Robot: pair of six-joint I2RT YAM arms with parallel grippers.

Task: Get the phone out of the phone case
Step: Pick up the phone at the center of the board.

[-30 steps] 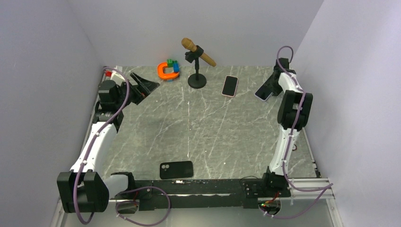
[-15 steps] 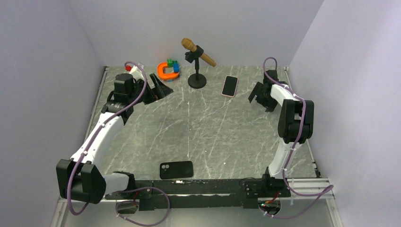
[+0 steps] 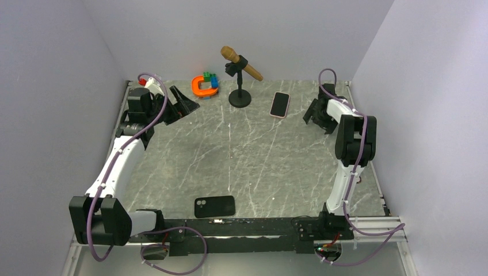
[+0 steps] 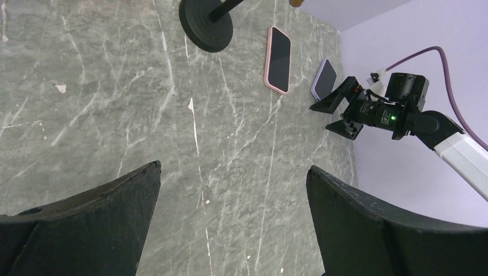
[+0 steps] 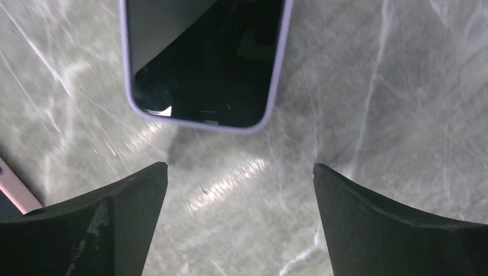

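A phone (image 5: 204, 57) with a lavender rim lies screen up on the marble table at the far right. My right gripper (image 5: 240, 165) is open just short of its near end and holds nothing. In the top view this gripper (image 3: 318, 113) hides that phone. The left wrist view shows the phone (image 4: 324, 79) beside the right gripper (image 4: 336, 106). A black phone case (image 3: 214, 206) with a camera cutout lies flat at the near edge. A pink-rimmed phone (image 3: 280, 104) lies screen up at the back. My left gripper (image 3: 187, 103) hangs open and empty over the far left (image 4: 233, 167).
A microphone (image 3: 240, 62) on a black round-based stand (image 3: 240, 99) is at the back centre, its base (image 4: 205, 23) in the left wrist view. An orange ring toy with coloured blocks (image 3: 205, 85) sits left of it. Walls close in the table on three sides.
My right gripper has opened wider by the lavender-rimmed phone, which still lies on the table. The left arm swung right, then back a little.
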